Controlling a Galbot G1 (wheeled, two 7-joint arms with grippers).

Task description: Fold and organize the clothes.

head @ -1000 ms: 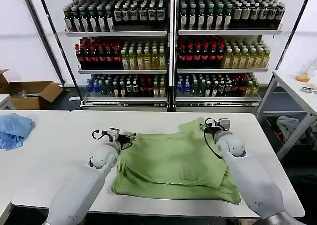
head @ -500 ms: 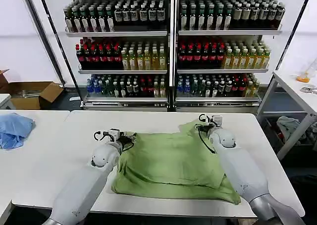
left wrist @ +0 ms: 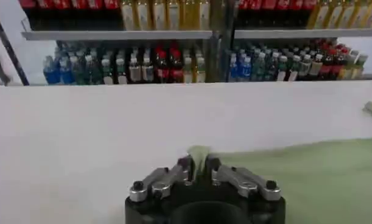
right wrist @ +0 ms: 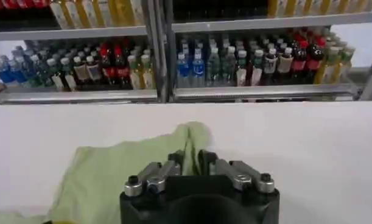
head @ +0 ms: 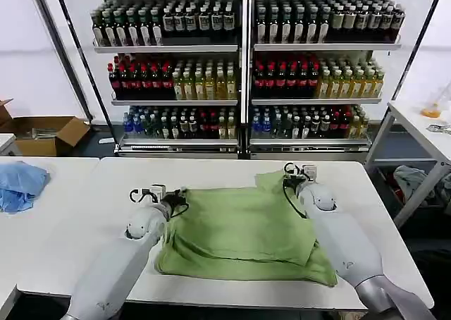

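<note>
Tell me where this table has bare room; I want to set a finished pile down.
Bare white tabletop runs along the far edge, between the light green soft fabric shirt and the bottle shelves, and left of the left end effector. A narrower strip lies right of the right end effector. The middle is crowded: both end effectors pinch the shirt's far corners.

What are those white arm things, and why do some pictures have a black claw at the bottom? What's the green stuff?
The white arms belong to a robot. One picture comes from a camera on its head, looking down at a white table. The other two come from cameras on its wrists, so each shows that arm's own black claw, called a gripper. The green stuff is a light green shirt lying on the table. The left gripper pinches one far corner of it and the right gripper pinches the other. A blue cloth lies on the next table, and shelves of drink bottles stand behind.
</note>
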